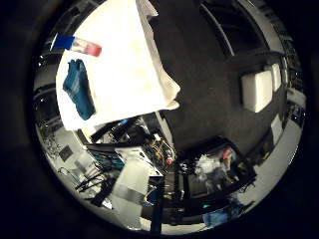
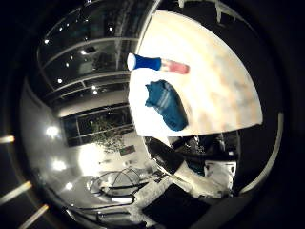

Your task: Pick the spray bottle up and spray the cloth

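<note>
A spray bottle (image 2: 158,65) with a blue body, white head and pink end stands upright on a white table (image 2: 224,86). A blue cloth (image 2: 168,104) lies crumpled on the table beside it. In the right little finger side palm view the bottle (image 1: 78,45) and the cloth (image 1: 79,88) are on the same white table (image 1: 135,70). Both look small and far from the palm.
A dark floor (image 1: 204,70) spreads beside the table. A white seat (image 1: 257,90) stands on it. A cluttered stand with gear (image 1: 140,159) sits past the table's edge. Ceiling lights (image 2: 52,132) show in the right thumb side palm view.
</note>
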